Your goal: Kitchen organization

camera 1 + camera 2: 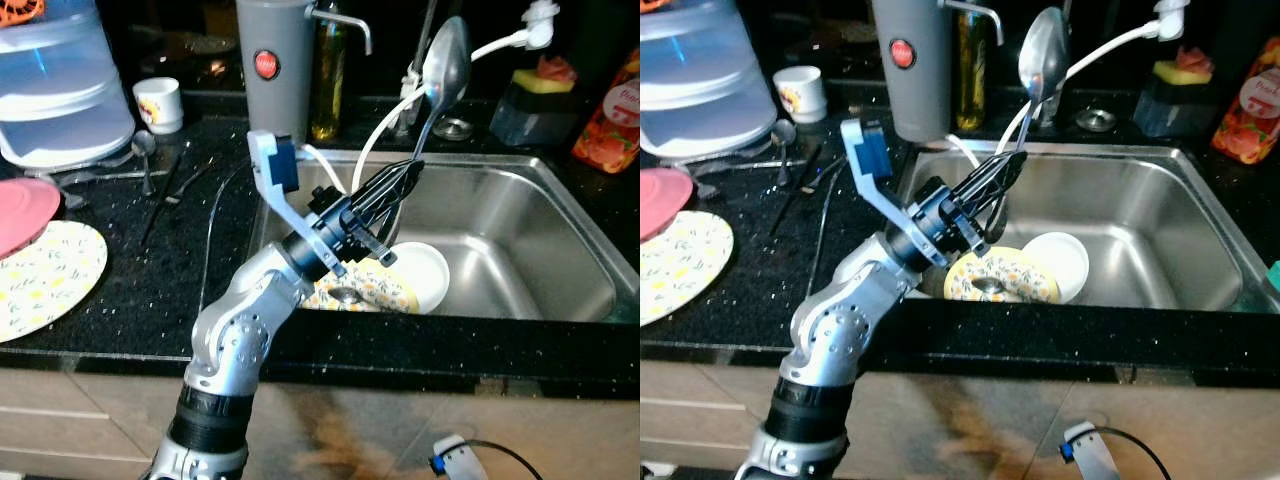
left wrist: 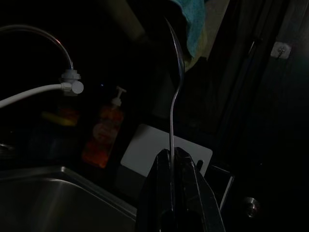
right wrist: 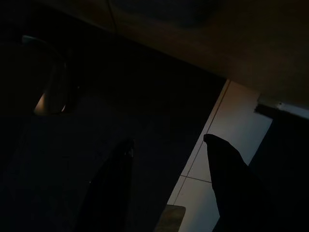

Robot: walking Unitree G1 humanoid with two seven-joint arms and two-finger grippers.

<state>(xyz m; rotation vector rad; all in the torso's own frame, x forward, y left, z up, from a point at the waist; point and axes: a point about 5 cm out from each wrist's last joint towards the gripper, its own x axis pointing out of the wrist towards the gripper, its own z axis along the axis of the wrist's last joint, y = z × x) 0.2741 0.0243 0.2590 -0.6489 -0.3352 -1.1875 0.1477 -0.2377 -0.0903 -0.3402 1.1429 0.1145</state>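
My left gripper point(image 1: 410, 167) is raised over the steel sink point(image 1: 560, 230), shut on the handle of a large metal spoon point(image 1: 446, 62) that stands almost upright with its bowl at the top. The left wrist view has the spoon point(image 2: 175, 96) rising from between the closed fingers point(image 2: 161, 193). In the sink lie a flowered plate point(image 1: 375, 292) and a white bowl point(image 1: 422, 275). My right gripper point(image 3: 169, 142) hangs idle in the shade, its two fingers apart.
On the black counter to the left lie a flowered plate point(image 1: 45, 275), a pink plate point(image 1: 22, 212), a plastic drawer unit, a small cup point(image 1: 159, 104) and loose cutlery point(image 1: 146, 155). Behind the sink stand a grey canister point(image 1: 274, 70), an oil bottle point(image 1: 328, 75), a sponge holder point(image 1: 535, 105) and a red bottle point(image 1: 608, 115).
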